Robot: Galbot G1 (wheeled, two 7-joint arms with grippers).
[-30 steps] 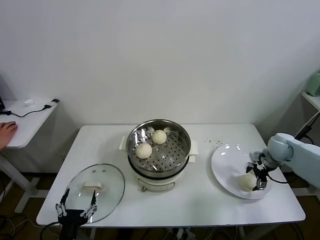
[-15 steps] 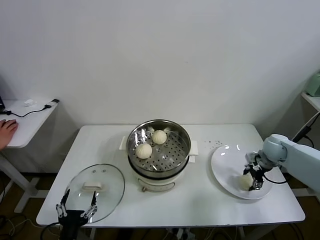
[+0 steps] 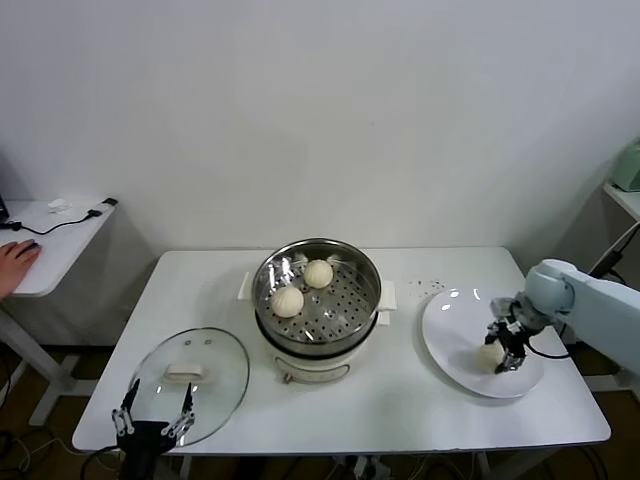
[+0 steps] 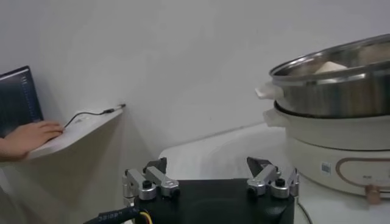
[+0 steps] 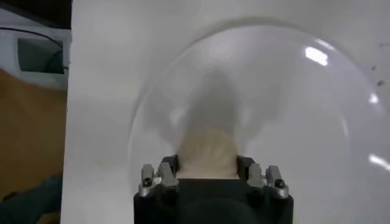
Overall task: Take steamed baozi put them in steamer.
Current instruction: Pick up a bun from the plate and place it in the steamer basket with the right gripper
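Observation:
The steamer [image 3: 335, 308] stands at the table's middle with two cream-white baozi inside, one [image 3: 288, 300] at the left and one [image 3: 319, 273] behind it. A third baozi [image 3: 489, 356] sits between the fingers of my right gripper [image 3: 503, 349], which is shut on it just over the white plate [image 3: 450, 330]. In the right wrist view the baozi [image 5: 207, 152] fills the jaws above the plate [image 5: 292, 109]. A fourth baozi is not in view. My left gripper [image 3: 152, 418] is open and empty at the table's front left edge; it also shows in the left wrist view [image 4: 210, 173].
A round glass lid [image 3: 190, 375] with a white handle lies flat at the front left, right by my left gripper. The steamer's wall [image 4: 341, 91] rises beside that gripper. A side table [image 3: 50, 240] with a person's hand stands far left.
My right gripper has shifted slightly toward the plate's middle and risen a little with the baozi held in it. My left arm has not moved.

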